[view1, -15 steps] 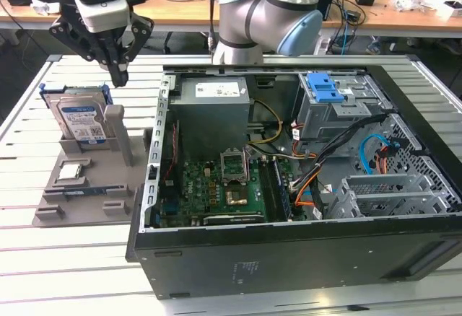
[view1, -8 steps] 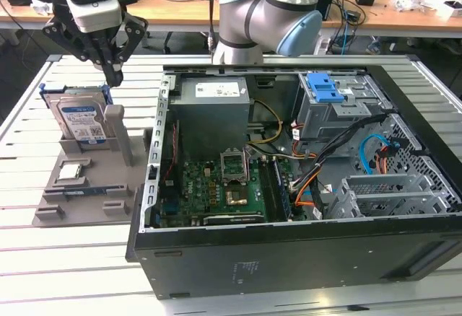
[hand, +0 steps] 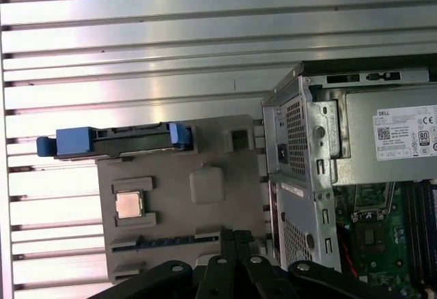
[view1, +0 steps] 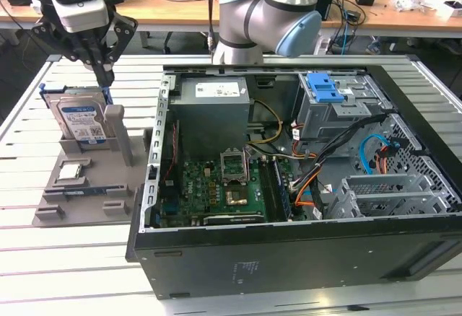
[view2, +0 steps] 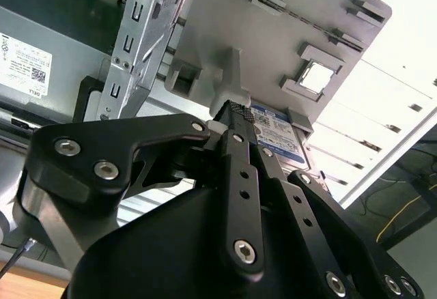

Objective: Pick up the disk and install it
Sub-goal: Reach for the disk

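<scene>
One gripper (view1: 106, 79) hangs straight down off the arm (view1: 267, 6) in the exterior view, black fingers pinched together on nothing, tips just above the disk (view1: 81, 120). That disk stands on edge in a slot of the matte grey plastic fixture (view1: 86, 200), silver body in a blue carrier, to the exterior view's left of the open computer case (view1: 289, 258). A small square processor chip (view1: 72, 172) lies flat on the fixture, nearer the camera.

Second wrist view: black linkage studded with hex bolts, gripper (view2: 239, 108) tips closed, the disk (view2: 280, 135) and its blue-and-white label just past them.

First wrist view, looking down: the disk (hand: 113, 140) is edge-on, thin and dark between blue carrier ends. The processor chip (hand: 129, 205) glints in its pocket, and the ribbed aluminium table (hand: 136, 39) lies all round.
</scene>
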`<state>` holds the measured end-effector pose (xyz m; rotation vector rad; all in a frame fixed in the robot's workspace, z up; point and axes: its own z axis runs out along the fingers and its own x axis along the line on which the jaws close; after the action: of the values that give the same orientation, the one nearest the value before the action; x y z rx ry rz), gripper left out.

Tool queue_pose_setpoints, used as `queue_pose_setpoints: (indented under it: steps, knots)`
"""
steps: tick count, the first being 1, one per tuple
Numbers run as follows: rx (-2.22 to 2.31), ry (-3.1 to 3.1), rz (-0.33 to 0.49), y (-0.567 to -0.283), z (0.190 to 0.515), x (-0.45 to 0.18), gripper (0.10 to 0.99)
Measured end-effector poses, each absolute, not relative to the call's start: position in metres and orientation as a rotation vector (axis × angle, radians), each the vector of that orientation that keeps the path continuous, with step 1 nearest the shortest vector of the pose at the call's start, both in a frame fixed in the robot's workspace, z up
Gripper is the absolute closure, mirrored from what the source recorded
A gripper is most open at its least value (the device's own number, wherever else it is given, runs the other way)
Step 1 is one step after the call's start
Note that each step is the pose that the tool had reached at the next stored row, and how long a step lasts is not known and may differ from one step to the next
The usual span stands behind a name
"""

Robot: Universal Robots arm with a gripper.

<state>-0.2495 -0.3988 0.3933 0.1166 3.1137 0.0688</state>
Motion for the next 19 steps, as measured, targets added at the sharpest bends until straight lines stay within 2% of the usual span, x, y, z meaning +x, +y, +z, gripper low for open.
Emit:
queue_pose_setpoints:
  steps: [19]
  knots:
    - [0.117,3.114,0.069,-0.399,0.393,-0.274,0.984]
